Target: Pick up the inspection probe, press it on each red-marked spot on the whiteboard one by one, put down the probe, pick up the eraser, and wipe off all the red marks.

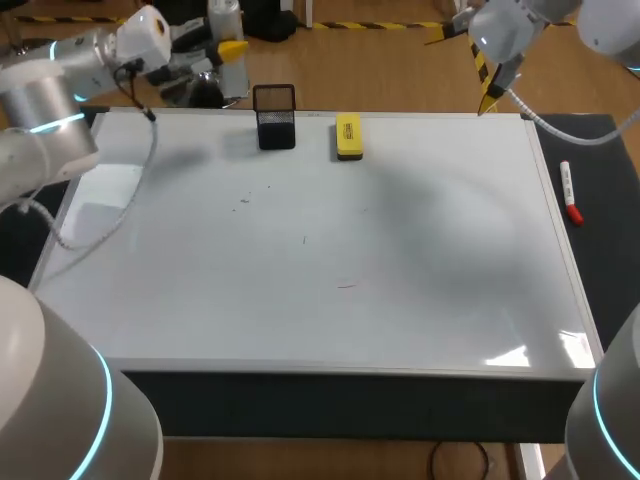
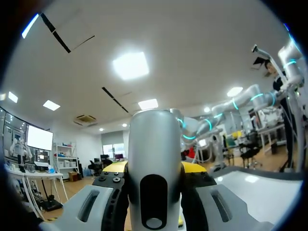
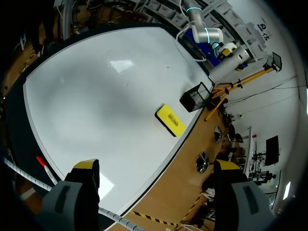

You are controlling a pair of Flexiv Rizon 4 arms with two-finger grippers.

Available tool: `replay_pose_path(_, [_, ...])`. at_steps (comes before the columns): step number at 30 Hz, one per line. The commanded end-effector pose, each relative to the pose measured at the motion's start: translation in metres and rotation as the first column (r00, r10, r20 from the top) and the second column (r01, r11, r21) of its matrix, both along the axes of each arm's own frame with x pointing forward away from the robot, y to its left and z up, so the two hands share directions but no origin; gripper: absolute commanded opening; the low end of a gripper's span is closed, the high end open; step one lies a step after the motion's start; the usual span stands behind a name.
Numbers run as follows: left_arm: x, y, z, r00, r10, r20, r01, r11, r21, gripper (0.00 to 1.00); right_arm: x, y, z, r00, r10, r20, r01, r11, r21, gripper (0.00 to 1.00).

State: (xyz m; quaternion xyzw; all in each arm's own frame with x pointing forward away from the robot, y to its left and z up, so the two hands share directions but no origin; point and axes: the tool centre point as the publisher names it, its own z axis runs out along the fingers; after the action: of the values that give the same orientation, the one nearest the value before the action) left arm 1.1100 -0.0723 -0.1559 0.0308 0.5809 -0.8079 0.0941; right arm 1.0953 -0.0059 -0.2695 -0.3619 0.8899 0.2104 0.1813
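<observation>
- Probe (image 2: 154, 159) is sitting between the left gripper (image 2: 154, 167) fingers, with a yellow tip hugging it on each side, so the jaws are clamping it.
- Probe's long axis is running across the fingers, roughly upright.
- Probe is showing as a smooth pale grey cylinder with a rounded end and a dark oval slot low on its body.
- In the head view the left gripper (image 1: 228, 50) is hanging past the far edge of the whiteboard (image 1: 420, 320), left of the holder (image 1: 275, 117).
- Eraser (image 1: 348, 136) is lying flat on the whiteboard by its far edge, just right of the black mesh holder and apart from it.
- Eraser is a yellow block, with its long axis running near-to-far.
- A faint red mark (image 1: 347, 286) is showing mid-board; a few tiny dark specks are sitting left of it.
- Right gripper (image 3: 156, 166) is hanging over the far right corner with its jaws spread wide and gripping nothing.
- Marker (image 1: 570, 193) is lying off the board on the right, red cap toward the near side.
</observation>
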Motion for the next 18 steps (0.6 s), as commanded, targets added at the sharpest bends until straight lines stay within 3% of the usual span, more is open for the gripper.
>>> replay_pose_path(1, [0.025,-0.014,0.002,0.989,-0.148,0.015,0.148,0.989,-0.030,0.00,0.000,0.000,0.001,1.000,0.001,-0.001,-0.001,1.000,-0.005,1.00])
replay_pose_path(18, [0.037,-0.061,-0.019,0.972,-0.234,-0.018,0.234,0.972,-0.034,0.00,0.000,0.000,0.001,1.000,0.001,-0.001,-0.001,1.000,-0.005,1.00])
